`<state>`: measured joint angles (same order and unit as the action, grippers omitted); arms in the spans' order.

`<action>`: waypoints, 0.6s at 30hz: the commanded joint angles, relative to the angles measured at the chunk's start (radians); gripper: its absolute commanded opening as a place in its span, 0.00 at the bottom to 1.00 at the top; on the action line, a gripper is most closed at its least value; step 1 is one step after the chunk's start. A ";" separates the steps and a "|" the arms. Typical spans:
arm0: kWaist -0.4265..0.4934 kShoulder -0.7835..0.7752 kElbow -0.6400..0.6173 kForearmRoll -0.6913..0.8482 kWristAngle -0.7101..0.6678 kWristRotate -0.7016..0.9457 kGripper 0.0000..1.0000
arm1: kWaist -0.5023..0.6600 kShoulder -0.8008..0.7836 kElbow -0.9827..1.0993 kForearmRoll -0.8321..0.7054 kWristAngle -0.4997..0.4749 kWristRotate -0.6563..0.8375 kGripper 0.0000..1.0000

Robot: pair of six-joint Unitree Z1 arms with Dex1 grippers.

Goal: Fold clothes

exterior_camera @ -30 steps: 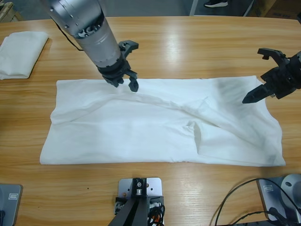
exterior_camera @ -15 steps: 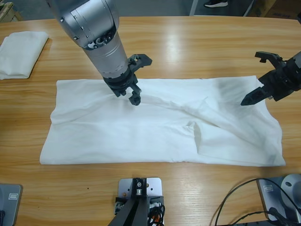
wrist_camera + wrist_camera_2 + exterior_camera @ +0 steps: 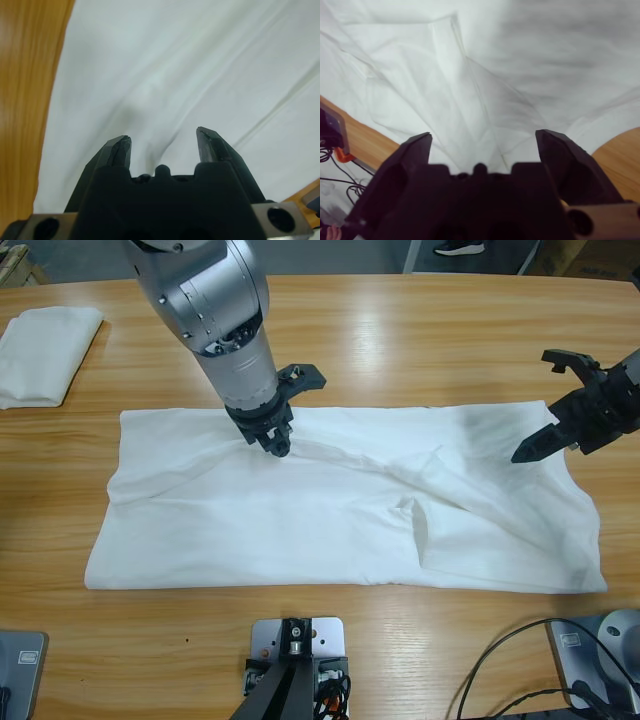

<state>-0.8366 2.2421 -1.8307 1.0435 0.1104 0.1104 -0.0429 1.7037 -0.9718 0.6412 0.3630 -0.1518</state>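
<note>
A large white shirt (image 3: 340, 505) lies spread lengthwise across the middle of the wooden table (image 3: 400, 330), already doubled into a long band with creases running from the upper left toward a small pucker near its centre. The left pincer (image 3: 275, 440) comes down from about eleven o'clock and sits low on the cloth just inside the far edge of the shirt; in its wrist view the two black jaws stand a modest way apart with bare fabric showing between their tips (image 3: 165, 142), so it holds nothing yet. The right pincer (image 3: 560, 405) enters from three o'clock and hangs over the shirt's right end, jaws spread wide; its wrist view shows only rumpled white cloth (image 3: 470, 90) between them, and it grips nothing either. A second, smaller folded white cloth (image 3: 45, 352) rests apart at ten o'clock near the table's corner. The step in hand looks like taking hold along the far edge to start the next fold. The next move probably calls for each pincer to press down, close on a pinch of the top layers, and lift evenly, since thin fabric like this may slip or drag unevenly if one side rises alone.
</note>
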 commanded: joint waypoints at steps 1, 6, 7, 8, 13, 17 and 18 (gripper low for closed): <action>-0.008 0.091 -0.008 0.005 0.008 0.011 0.08 | 0.011 0.024 0.035 -0.023 0.016 0.020 0.76; -0.009 0.077 -0.008 0.006 0.029 0.015 0.00 | 0.011 0.027 0.035 -0.026 0.016 0.034 0.75; -0.009 0.077 -0.006 0.007 0.029 0.015 0.00 | 0.011 0.027 0.035 -0.028 0.016 0.035 0.73; -0.009 0.075 -0.003 0.007 0.029 0.015 0.00 | 0.011 0.027 0.036 -0.028 0.016 0.036 0.73; -0.022 0.068 0.025 0.006 0.030 0.010 0.00 | 0.011 0.027 0.036 -0.029 0.016 0.045 0.73; -0.027 0.037 0.036 0.009 0.040 0.008 0.00 | 0.011 0.027 0.041 -0.028 0.016 0.048 0.72; -0.032 0.022 0.037 0.016 0.041 0.008 0.00 | 0.011 0.027 0.042 -0.028 0.016 0.049 0.72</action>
<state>-0.8483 2.2631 -1.8274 1.0435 0.1295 0.1106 -0.0429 1.7037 -0.9647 0.6221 0.3630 -0.1160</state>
